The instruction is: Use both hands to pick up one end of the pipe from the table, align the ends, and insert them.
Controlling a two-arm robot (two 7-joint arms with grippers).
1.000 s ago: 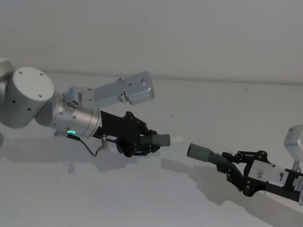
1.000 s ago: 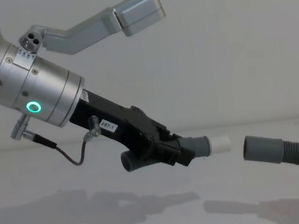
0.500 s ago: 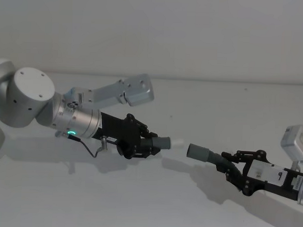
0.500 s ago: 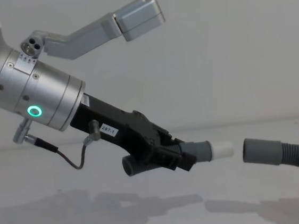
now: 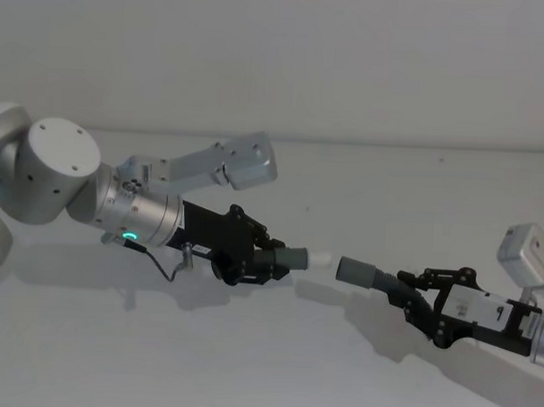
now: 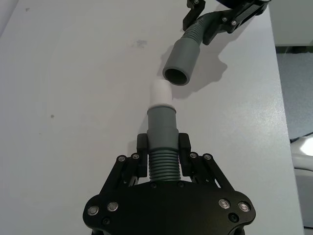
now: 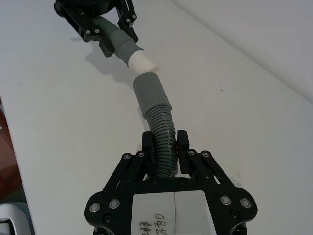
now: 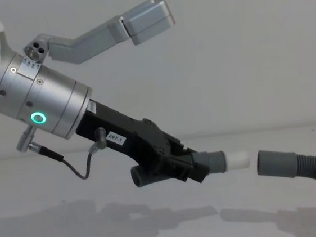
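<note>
1. The left gripper point(image 5: 263, 259), on a silver wrist with a green ring light point(image 8: 37, 117), is clamped on the short pipe piece point(image 8: 205, 163), held in the air above the table point(image 5: 248, 363).
2. The short piece's white-tipped end point(image 8: 237, 160) points straight at the socket end point(image 8: 276, 164) of the ribbed pipe piece point(image 7: 164, 142); the two ends are just apart, not touching.
3. The right gripper point(image 5: 422, 302) is closed around the ribbed part of that longer piece, on the far side of the socket from the left gripper, also above the table.
4. In the left wrist view, the white tip point(image 6: 160, 93) sits just short of the socket's open mouth point(image 6: 176, 76), slightly off its centre.
</note>
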